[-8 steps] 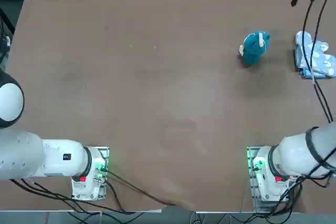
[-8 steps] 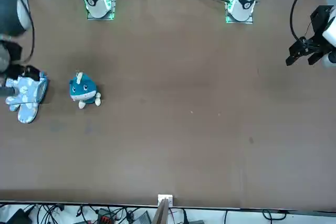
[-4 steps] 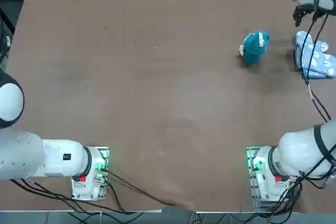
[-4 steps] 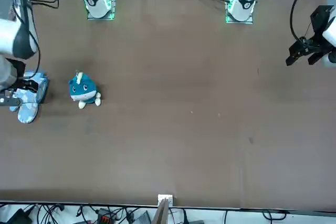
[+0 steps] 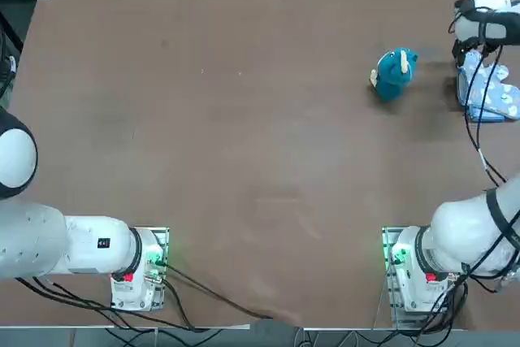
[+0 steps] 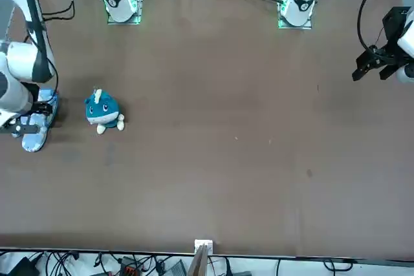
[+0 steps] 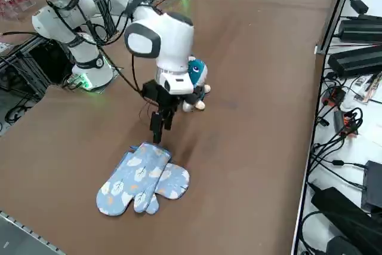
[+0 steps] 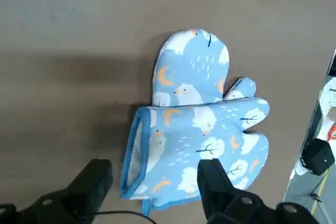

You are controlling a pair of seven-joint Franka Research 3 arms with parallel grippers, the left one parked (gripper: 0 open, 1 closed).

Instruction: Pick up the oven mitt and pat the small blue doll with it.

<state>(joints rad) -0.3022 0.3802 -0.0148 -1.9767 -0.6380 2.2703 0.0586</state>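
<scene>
Worktop (image 5: 244, 160): big, brown and flat. Everything sits on it.
Right arm (image 7: 158, 37): white. It reaches over the far right corner of the worktop and points down.
Oven mitts (image 7: 140, 177): two light-blue mitts with little moons and trees, one lying partly on top of the other, flat near the worktop's right edge.
Small blue doll (image 5: 394, 72): teal and round. It sits near the mitts but does not touch them.
Right claw (image 8: 152, 184): its two black fingers are spread apart. It hangs just above the cuff end of the top mitt and holds nothing.
</scene>
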